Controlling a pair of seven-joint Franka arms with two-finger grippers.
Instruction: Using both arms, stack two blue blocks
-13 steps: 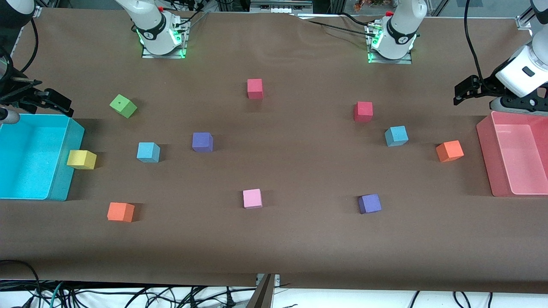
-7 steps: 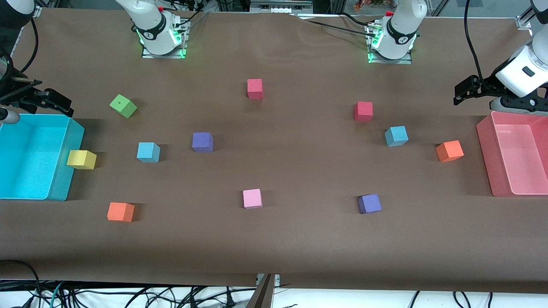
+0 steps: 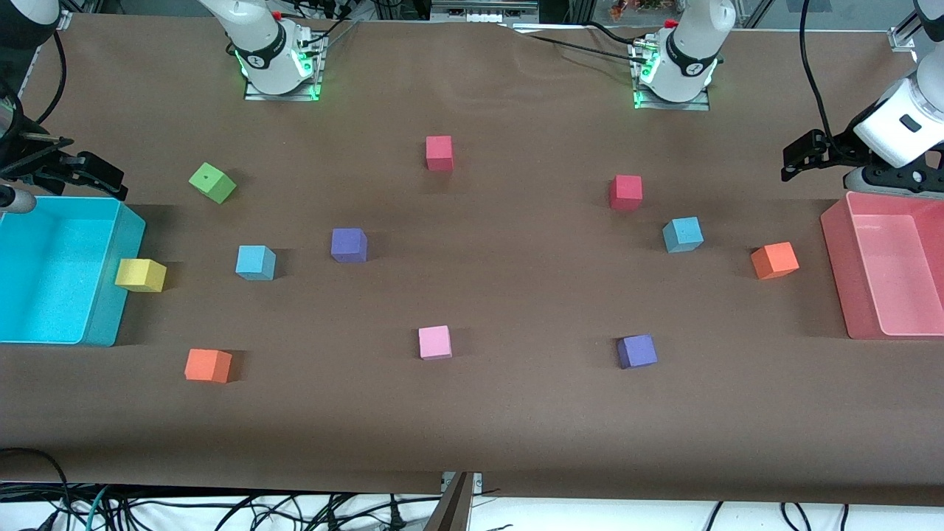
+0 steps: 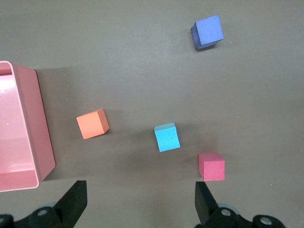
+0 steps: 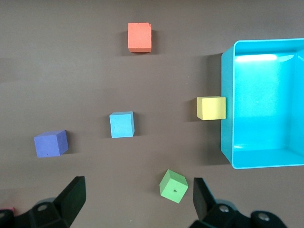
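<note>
One blue block (image 3: 255,262) lies toward the right arm's end of the table, beside a purple cube; it shows in the right wrist view (image 5: 122,124). The other blue block (image 3: 682,234) lies toward the left arm's end, just nearer the camera than a red cube; it shows in the left wrist view (image 4: 167,137). They are far apart, each flat on the table. My left gripper (image 3: 800,157) hangs open and empty high up by the pink bin; its jaws show wide apart (image 4: 140,204). My right gripper (image 3: 88,173) hangs open and empty high up by the cyan bin (image 5: 137,202).
A cyan bin (image 3: 110,317) stands at the right arm's end with a yellow cube (image 3: 140,274) against it. A pink bin (image 3: 837,265) stands at the left arm's end. Green (image 3: 212,182), orange (image 3: 208,365), purple (image 3: 348,245), pink (image 3: 434,342) and red (image 3: 625,192) cubes lie scattered.
</note>
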